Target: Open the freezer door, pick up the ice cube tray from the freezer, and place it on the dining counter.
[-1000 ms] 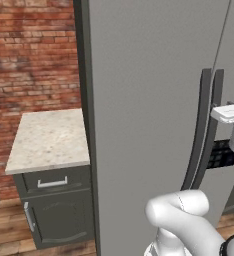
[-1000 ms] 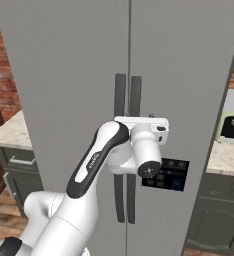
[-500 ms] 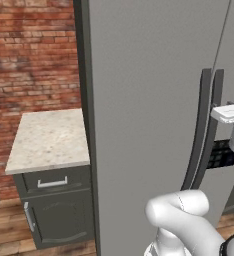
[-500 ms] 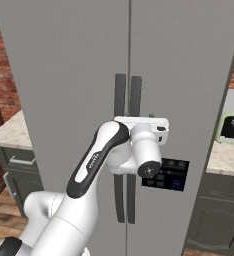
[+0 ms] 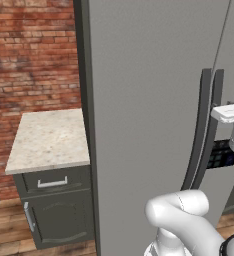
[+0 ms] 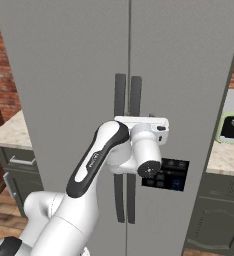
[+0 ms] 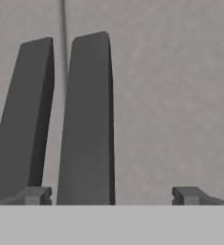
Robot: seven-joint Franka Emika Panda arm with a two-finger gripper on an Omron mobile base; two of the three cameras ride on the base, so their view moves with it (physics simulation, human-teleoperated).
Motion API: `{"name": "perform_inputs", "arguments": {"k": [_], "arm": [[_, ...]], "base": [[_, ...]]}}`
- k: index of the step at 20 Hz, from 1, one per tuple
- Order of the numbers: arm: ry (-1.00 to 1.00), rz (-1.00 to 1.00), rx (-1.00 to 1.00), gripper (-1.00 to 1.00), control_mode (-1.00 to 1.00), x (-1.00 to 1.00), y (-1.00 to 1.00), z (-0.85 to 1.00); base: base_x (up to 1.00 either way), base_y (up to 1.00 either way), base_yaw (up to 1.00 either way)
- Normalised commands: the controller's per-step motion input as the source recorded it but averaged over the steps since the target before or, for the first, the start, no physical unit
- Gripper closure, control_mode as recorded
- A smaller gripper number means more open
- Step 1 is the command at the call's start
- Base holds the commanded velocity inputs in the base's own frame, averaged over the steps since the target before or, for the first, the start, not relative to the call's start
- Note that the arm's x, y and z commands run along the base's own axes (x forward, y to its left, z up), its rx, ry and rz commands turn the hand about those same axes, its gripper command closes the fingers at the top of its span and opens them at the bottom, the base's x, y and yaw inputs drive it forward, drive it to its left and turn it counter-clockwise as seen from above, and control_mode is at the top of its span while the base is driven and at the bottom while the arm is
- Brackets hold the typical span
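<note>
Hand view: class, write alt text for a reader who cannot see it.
The open tool faces a grey freezer up close, its two dark tips spread either side of one tall dark door handle. A second handle stands just beyond one tip, past the seam between the doors.

Kitchen, seemingly home: freezer (image 6: 89, 65), stone-topped cabinet (image 5: 49, 142), brick wall (image 5: 34, 55).

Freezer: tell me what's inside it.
Nothing inside can be seen. The freezer has both doors shut, so shelves and any tray are covered. Outside, the open gripper straddles one door handle.
</note>
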Motion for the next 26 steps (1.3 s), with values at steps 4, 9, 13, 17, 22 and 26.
{"name": "perform_inputs", "arguments": {"k": [4,9,13,17,22,26], "arm": [[-0.04,0.00,0.00,-1.00,-1.00,-0.09,0.06,0.01],[0.00,0.00,0.00,-1.00,-1.00,0.00,0.00,0.00],[-0.01,0.00,0.00,-1.00,-1.00,0.00,0.11,0.00],[0.00,0.00,0.00,-1.00,-1.00,0.00,0.18,0.00],[0.00,0.00,0.00,-1.00,-1.00,0.02,0.13,0.00],[0.00,0.00,0.00,-1.00,-1.00,0.14,0.00,0.00]], "base": [[0.00,0.00,0.00],[0.00,0.00,0.00],[0.00,0.00,0.00],[0.00,0.00,0.00],[0.00,0.00,0.00],[0.00,0.00,0.00]]}}
